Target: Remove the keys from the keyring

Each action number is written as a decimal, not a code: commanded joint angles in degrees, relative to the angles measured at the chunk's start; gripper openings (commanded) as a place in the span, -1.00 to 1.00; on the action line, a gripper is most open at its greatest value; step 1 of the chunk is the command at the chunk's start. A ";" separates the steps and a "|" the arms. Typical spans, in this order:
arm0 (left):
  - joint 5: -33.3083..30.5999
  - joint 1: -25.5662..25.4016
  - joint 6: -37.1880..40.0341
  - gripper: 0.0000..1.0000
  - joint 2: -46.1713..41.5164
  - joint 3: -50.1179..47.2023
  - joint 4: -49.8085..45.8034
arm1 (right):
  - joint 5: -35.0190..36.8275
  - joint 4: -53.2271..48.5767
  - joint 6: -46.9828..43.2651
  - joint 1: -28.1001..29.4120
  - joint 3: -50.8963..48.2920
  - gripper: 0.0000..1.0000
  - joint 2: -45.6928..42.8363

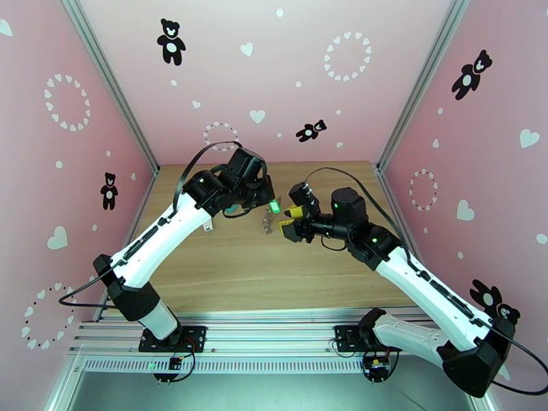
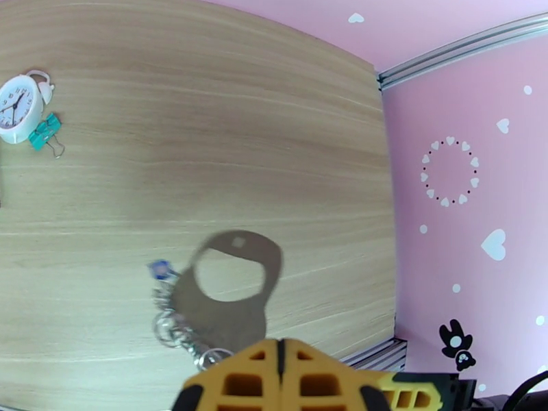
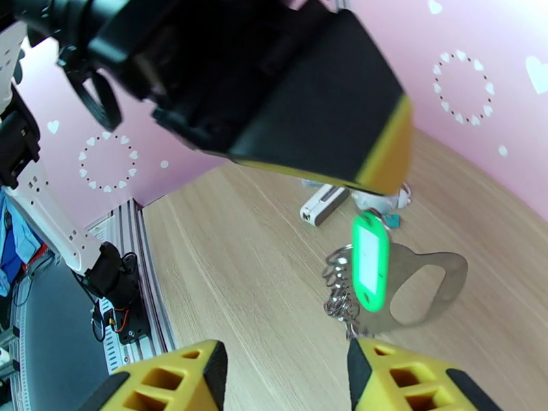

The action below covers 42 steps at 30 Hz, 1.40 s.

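Two keys, the green key (image 3: 370, 262) and the blue key (image 2: 159, 270), hang on the keyring (image 2: 226, 322), so none is off yet. My left gripper (image 2: 281, 351) pinches its edge above the table (image 2: 205, 131). The right gripper (image 3: 284, 371) is near, jaws apart.

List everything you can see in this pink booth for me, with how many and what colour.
keyring: one, mauve-brown, at the left gripper's fingertips
metal rings: several, silver, along the keyring's edge
green tag: one, bright green, hanging in front of the keyring
blue tag: one, blue, at the end of the rings
clock charm: one, white, on the table away from the keyring
clip: one, teal, beside the clock charm
small block: one, white, on the table; cannot tell what it is
table: one, light wood
walls: pink, with hearts and black bears
left gripper: one, yellow fingers, shut on the keyring
right gripper: one, yellow fingers, open, near the keyring
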 commanded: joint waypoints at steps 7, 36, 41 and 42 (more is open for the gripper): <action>2.09 0.22 -0.78 -1.00 -1.85 -0.39 2.96 | -8.54 1.41 -3.52 -3.85 5.02 0.23 4.23; 3.16 0.22 -0.31 -1.00 -1.10 2.24 2.83 | -27.69 -9.94 -7.36 -11.73 18.72 0.19 19.47; 2.67 0.22 -0.18 -1.00 -0.86 2.82 2.57 | -29.27 -10.92 -7.99 -11.56 18.88 0.04 20.67; 2.62 0.22 -0.17 -1.00 -0.75 2.94 2.62 | -28.78 -11.19 -8.21 -11.41 18.75 0.02 20.71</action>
